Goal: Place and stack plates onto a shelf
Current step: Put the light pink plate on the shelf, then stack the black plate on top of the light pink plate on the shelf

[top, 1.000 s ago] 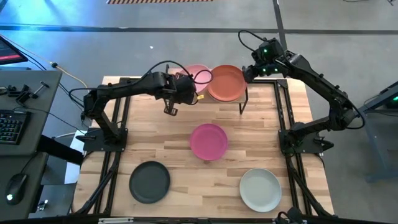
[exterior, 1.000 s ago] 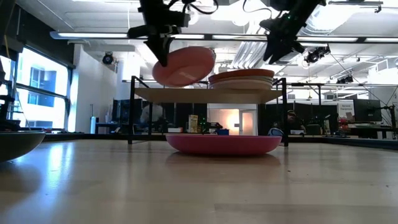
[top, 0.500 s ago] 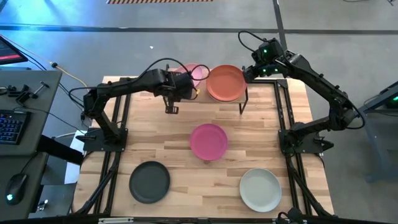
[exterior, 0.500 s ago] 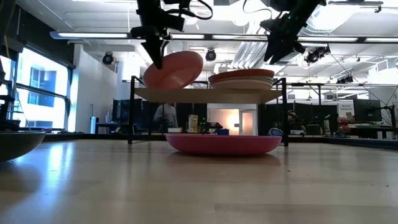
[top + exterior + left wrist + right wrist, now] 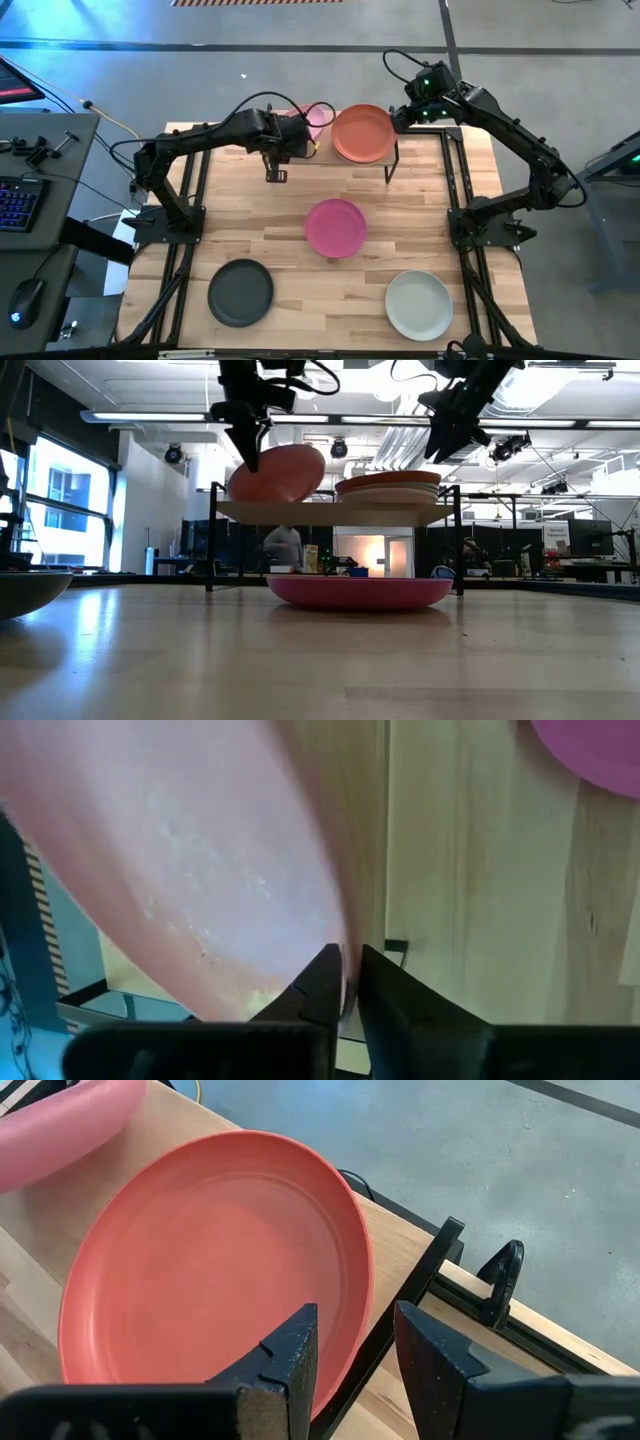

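Observation:
My left gripper (image 5: pixel 302 137) is shut on the light pink plate (image 5: pixel 316 115), holding it tilted over the left half of the shelf (image 5: pixel 330 512). In the low view the pink plate (image 5: pixel 278 473) has its lower edge at the shelf top; whether it touches, I cannot tell. A stack of plates (image 5: pixel 390 487) topped by the terracotta orange plate (image 5: pixel 362 133) rests on the shelf's right half. My right gripper (image 5: pixel 398 120) hovers open above that stack's right rim (image 5: pixel 350 1295). On the table lie the magenta plate (image 5: pixel 336 227), the charcoal plate (image 5: pixel 240 292) and the pale mint-white plate (image 5: pixel 419 304). My left gripper pinches the pink plate's rim (image 5: pixel 335 935) between its two fingers (image 5: pixel 322 982), coming from above and pointing down in the low view. The plate is tilted, its held side highest and its lower edge (image 5: pixel 238 498) by the shelf top.
The magenta plate (image 5: pixel 358 591) sits on the table just in front of the shelf. The shelf's black legs (image 5: pixel 390 166) stand near the far edge. Bare wood (image 5: pixel 420 220) lies between the magenta plate and the right arm's base.
My left gripper has moved the pink plate slightly toward the table's left and slightly down, still over the shelf's left half. The plate stays tilted and its lower edge now sits nearer the shelf top.

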{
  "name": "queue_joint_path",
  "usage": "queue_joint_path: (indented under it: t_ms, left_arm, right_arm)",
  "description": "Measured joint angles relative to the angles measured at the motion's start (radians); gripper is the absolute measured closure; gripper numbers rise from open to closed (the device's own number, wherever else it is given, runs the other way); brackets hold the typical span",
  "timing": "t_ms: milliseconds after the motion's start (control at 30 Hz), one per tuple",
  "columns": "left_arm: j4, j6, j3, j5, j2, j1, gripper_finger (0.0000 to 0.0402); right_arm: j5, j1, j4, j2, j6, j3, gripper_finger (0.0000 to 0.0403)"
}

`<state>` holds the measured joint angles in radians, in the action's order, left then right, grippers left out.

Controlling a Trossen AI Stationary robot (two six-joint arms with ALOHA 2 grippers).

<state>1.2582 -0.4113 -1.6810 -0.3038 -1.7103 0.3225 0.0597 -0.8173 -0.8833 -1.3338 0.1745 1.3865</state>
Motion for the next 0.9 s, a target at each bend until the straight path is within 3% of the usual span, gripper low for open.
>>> queue_joint_path:
  t_ms: [333,700,800,900]
  left_arm:
    - [0.003,0.010,0.000,-0.001,0.000,0.000,0.0326]
    - [0.105,0.087,-0.023,-0.040,0.000,-0.012,0.0304]
    - [0.175,0.168,-0.027,0.018,0.006,-0.030,0.0305]
    - [0.251,0.271,-0.027,0.153,0.008,-0.058,0.0306]
  right_arm:
    - [0.000,0.000,0.000,0.000,0.000,0.000,0.0289]
    - [0.000,0.000,-0.002,0.000,0.003,0.000,0.0289]
    - [0.001,0.000,-0.015,0.000,0.003,0.000,0.0289]
    - [0.010,0.000,-0.033,0.000,0.003,0.000,0.0289]
